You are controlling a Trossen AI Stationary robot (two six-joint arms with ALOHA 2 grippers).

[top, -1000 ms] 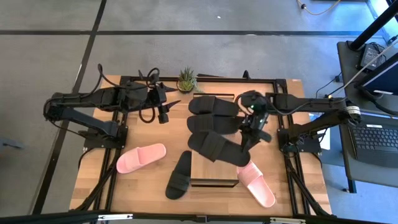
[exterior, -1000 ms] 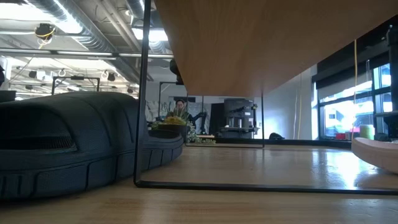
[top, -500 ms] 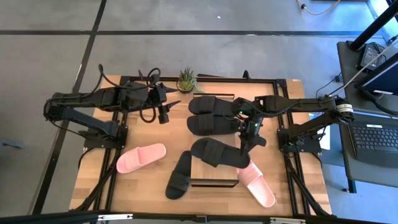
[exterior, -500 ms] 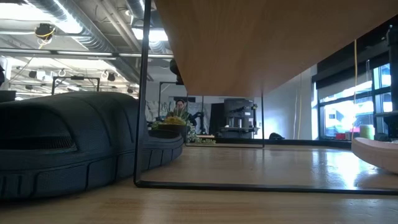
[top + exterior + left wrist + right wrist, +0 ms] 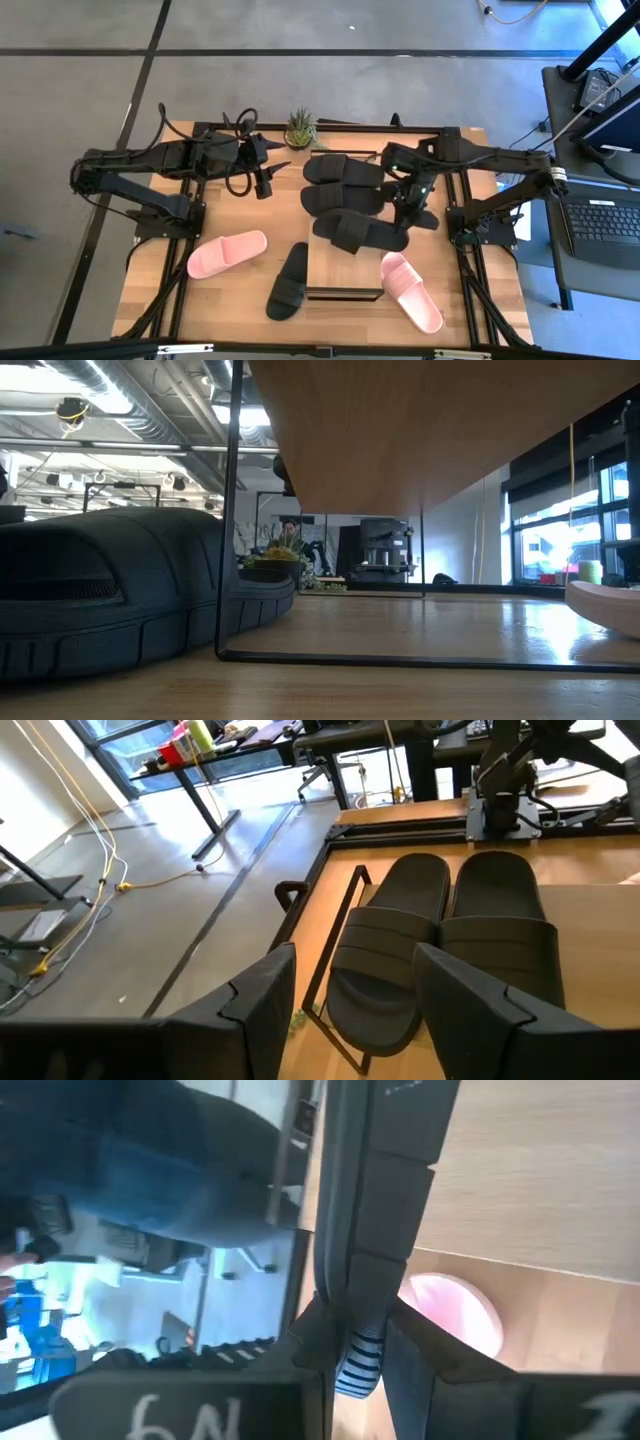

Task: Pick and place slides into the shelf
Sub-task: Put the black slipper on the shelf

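High view: the shelf [image 5: 345,270] runs from the back to the front of the tabletop's middle, its wood-grain top mostly covered. Two black slides [image 5: 340,169] [image 5: 340,198] lie side by side on the back part of it, and a third black slide [image 5: 360,231] is held tilted across the shelf's middle, gripped at its right end by the right end effector [image 5: 403,222]. A fourth black slide [image 5: 289,280] lies just left of the shelf, one pink slide [image 5: 228,252] farther left, and the other pink slide [image 5: 410,291] just right of the shelf. By this layout the job is about half done: two slides are on the shelf, a third is being brought onto it, and the remaining three look still to be moved. The right wrist view shows that end effector's fingers [image 5: 410,1355] pressed onto a thin dark edge, pinching the slide. The left end effector [image 5: 280,166] waits at the back left of the tabletop, fingers [image 5: 265,1005] spread and holding nothing, aimed at the black pair.
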